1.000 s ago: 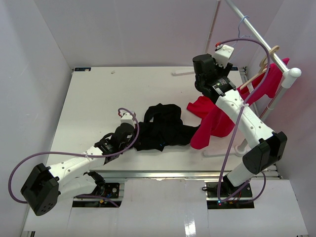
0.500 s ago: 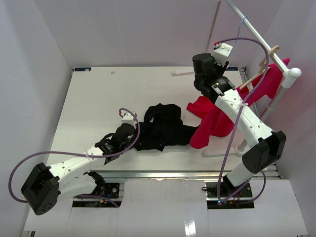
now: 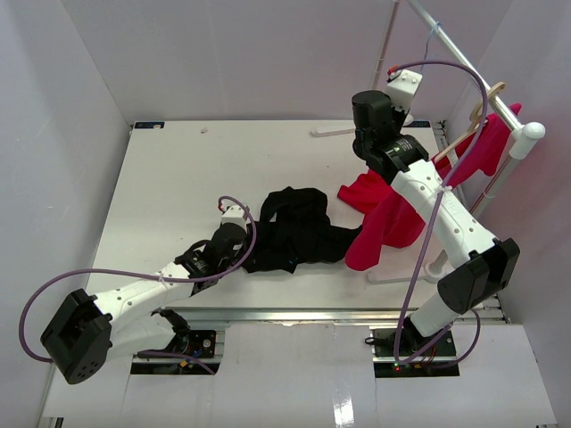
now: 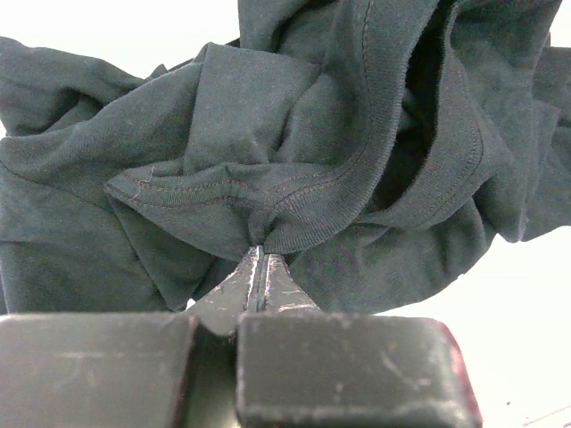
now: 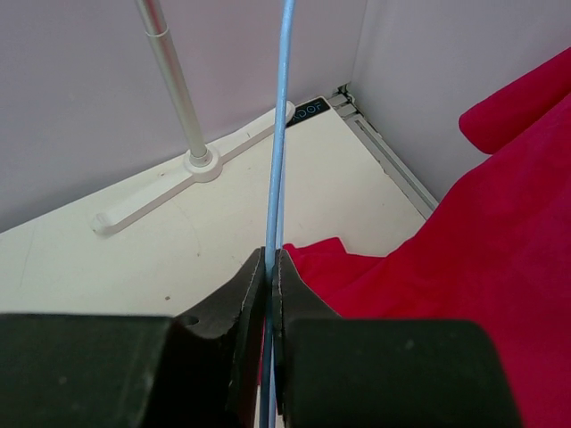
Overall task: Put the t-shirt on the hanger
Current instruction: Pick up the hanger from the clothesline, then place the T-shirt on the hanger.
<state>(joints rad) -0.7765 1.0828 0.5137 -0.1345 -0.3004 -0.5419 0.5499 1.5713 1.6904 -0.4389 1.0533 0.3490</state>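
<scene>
Both of my grippers are clamped on something. My left gripper (image 4: 261, 254) has its jaws pressed tight together on a fold of the black t-shirt (image 4: 268, 160), pinching the cloth just below a ribbed band that curves around a dark opening. The t-shirt lies crumpled on the white table (image 3: 169, 178), toward the near edge and roughly midway across. Its left end is at my left fingers and its right end meets the red shirt (image 3: 385, 218).

My right gripper (image 5: 270, 259) is closed on the thin light-blue wire of the hanger (image 5: 280, 125), which runs straight up from between my fingers. From above, my right arm reaches toward the far right corner, close to the slanted metal rail (image 3: 459, 55), where a bit of blue wire crosses it. The hanger is well apart from the t-shirt.

The red shirt hangs from a wooden hanger (image 3: 489, 94) on that rail and spills onto the table. Past my right fingers stand the rack's pole (image 5: 169, 80) and its flat foot (image 5: 147, 207).
</scene>
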